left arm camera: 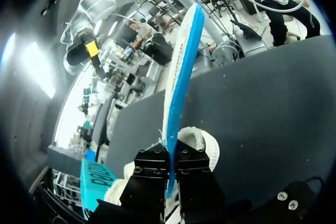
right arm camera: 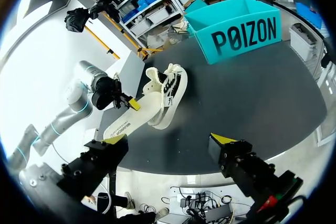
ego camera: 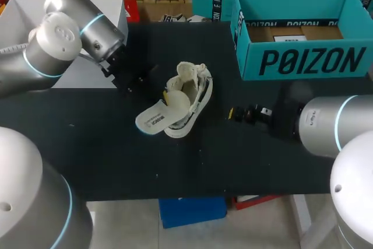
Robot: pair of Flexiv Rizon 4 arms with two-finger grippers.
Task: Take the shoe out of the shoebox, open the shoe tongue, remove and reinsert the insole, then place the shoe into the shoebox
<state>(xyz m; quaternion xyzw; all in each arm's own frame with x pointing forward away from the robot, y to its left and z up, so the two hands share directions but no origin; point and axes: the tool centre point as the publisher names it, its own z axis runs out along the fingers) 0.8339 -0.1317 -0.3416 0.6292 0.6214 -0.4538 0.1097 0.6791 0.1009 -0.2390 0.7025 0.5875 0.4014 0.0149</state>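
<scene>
Sitting mid-worktop in the head view, the pale shoe is outside the teal shoebox, which stands open well apart at the far right. The insole sticks out of the shoe toward the near left. The left gripper meets it at the shoe's mouth, while the right gripper hangs just right of the shoe, apart from it.

In the left wrist view the insole runs edge-on, blue-rimmed, straight out between the left gripper fingers, which are pinching it from both sides; part of the shoe shows just behind them.

The right wrist view has the right gripper fingers spread wide with nothing between them. Ahead lie the shoe and its jutting insole with the left gripper at it, and the shoebox beyond.
</scene>
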